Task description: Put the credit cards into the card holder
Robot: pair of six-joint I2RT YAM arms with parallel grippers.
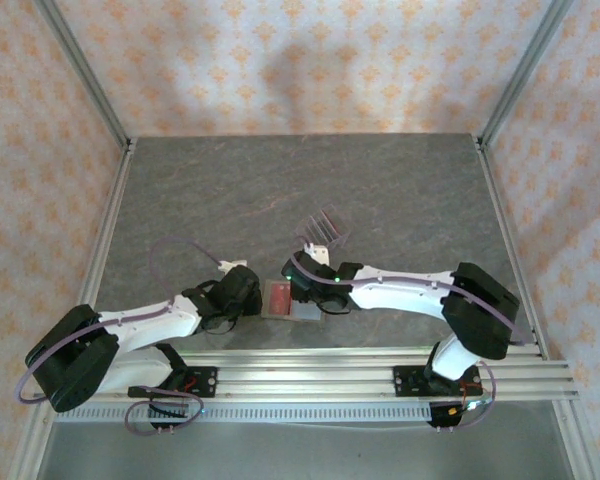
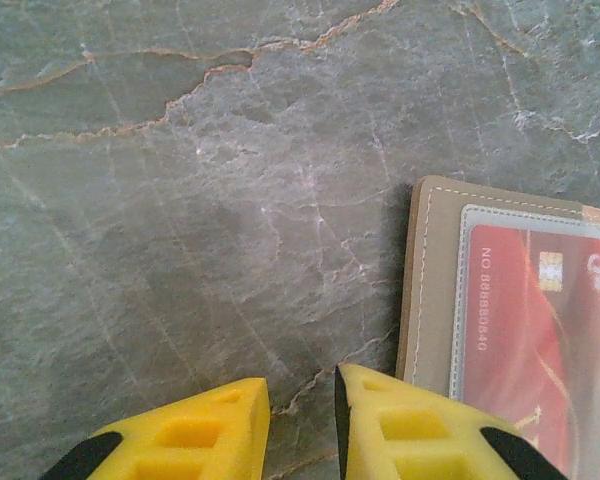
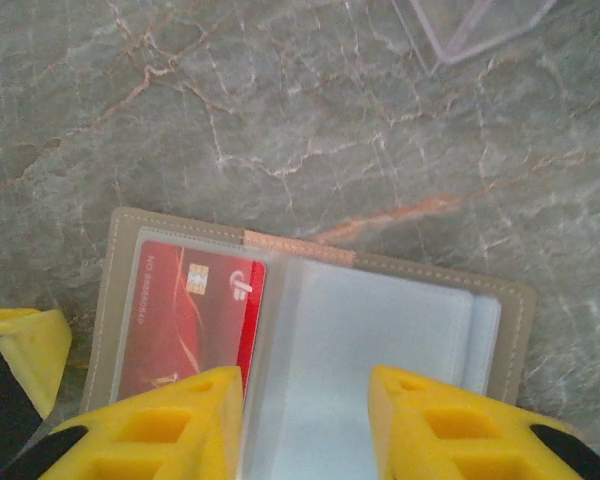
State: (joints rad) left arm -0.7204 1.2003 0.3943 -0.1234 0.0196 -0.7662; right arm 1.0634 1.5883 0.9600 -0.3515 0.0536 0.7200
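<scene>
**One card sleeved, the rest waiting in the stand**

Card holder lies opened flat on the grey stone surface, at the near side between the two arms. Its left clear sleeve holds one red card, chip side up. The right sleeve looks empty.

Right jaws: partly open and hanging over the holder's near half. One finger is over the red card's corner, the other over the empty sleeve. Nothing gripped between them that I can make out.

Left jaws: a narrow gap with bare stone showing through it, nothing gripped. They sit at the holder's left border, and one finger overlaps that border in the left wrist view. Pressing on it or just above it: cannot tell.

Clear slotted stand sits just beyond the holder and apart from it. At least one reddish card slants in its slots.

Progress, by my reading: under way, not finished. One card is in. What the stand holds is not yet moved.

Hard to read:
- The count of cards in the stand, which are too small from above.
- The holder's near edge, covered by the fingers in the right wrist view.
- The holder's right part, cut off by the frame in the left wrist view.
- Whether a loose clear leaf lies along the fold. There is glare, so I am unsure.
</scene>
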